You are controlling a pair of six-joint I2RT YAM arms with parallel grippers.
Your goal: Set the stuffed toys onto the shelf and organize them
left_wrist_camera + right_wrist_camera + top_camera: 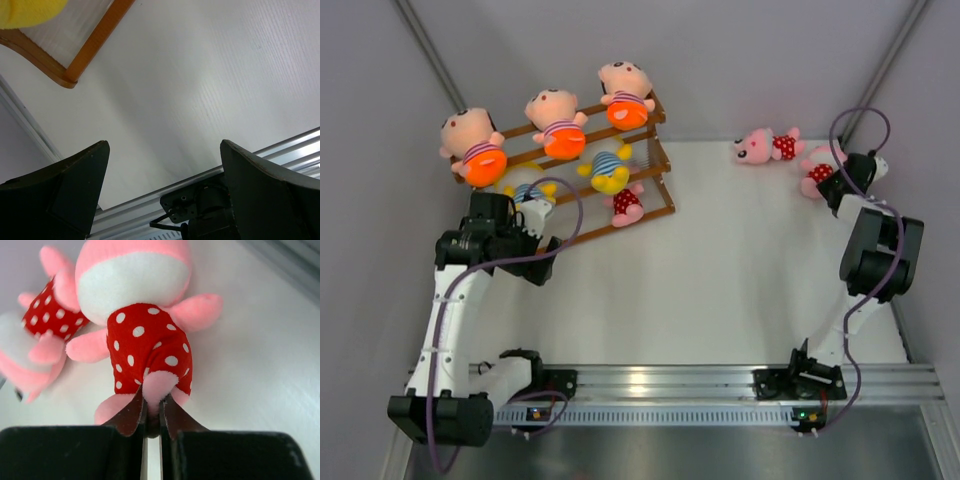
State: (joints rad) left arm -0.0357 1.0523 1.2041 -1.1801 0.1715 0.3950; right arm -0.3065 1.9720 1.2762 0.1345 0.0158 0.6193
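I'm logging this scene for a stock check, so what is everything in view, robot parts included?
Shelf: one, brown wood, three tiers, far left of the table.
Peach-faced dolls: three, orange shorts, in a row on the top tier.
Yellow dolls: two, blue-striped shirts, on the shelf below the top tier; one is partly hidden by the left arm.
Pink dolls: three, red polka-dot dresses; one on the lowest tier, two lying on the table at the far right.
Table: one, white.
Left gripper: open, empty, beside the shelf's near corner.
Right gripper: shut on the tail of the rightmost pink doll.
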